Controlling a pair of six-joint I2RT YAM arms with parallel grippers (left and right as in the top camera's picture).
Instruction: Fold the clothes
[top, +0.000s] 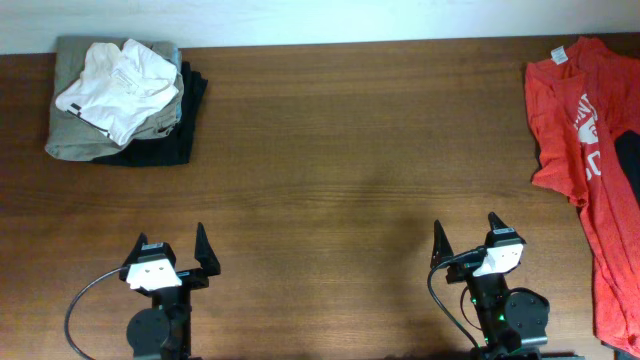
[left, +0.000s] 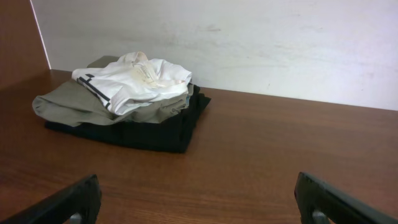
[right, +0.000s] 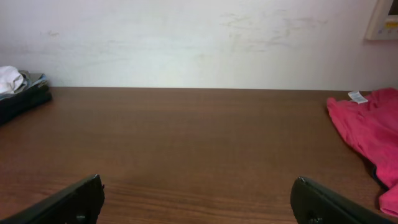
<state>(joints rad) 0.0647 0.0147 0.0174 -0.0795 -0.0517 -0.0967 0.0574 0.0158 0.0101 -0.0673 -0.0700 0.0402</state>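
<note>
A red-orange T-shirt (top: 585, 140) with white chest lettering lies spread at the table's right edge, partly out of the overhead view; a dark garment (top: 628, 160) shows beside it. In the right wrist view the shirt (right: 370, 130) and its small white tag (right: 357, 96) appear at far right. My left gripper (top: 171, 243) hovers near the front edge at left, open and empty (left: 198, 190). My right gripper (top: 466, 236) hovers at front right, also open with nothing between its fingers (right: 198, 190). Only the left one is far from the shirt.
A stack of folded clothes (top: 120, 100) stands at the back left: white on top, grey-olive below, black at the bottom, also seen in the left wrist view as the pile (left: 124, 99). A white wall (right: 186, 37) runs behind the brown wooden table (top: 340, 170).
</note>
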